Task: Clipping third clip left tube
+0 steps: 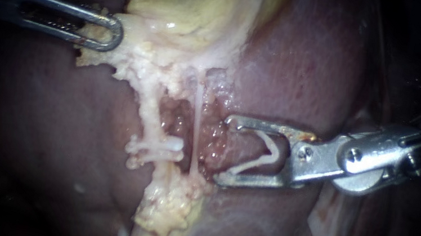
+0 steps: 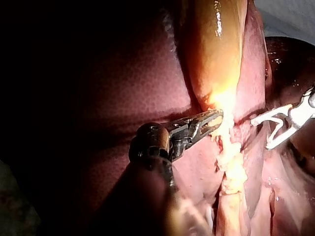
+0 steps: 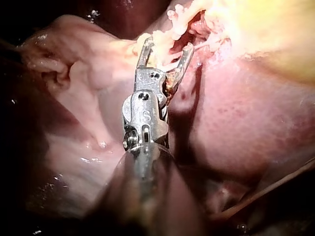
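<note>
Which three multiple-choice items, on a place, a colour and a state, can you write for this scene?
1. Where is the unapplied clip? A. between the right instrument's jaws B. on the gallbladder C. on the liver
2. What colour is it? A. blue B. white C. black
3. How are the left instrument's jaws? A. open, empty B. shut on a clip C. shut on pale tissue
Answers: 1 A, its legs touch both jaws; 2 B, white against the metal; 3 C, both jaws clamp the tissue.
</note>
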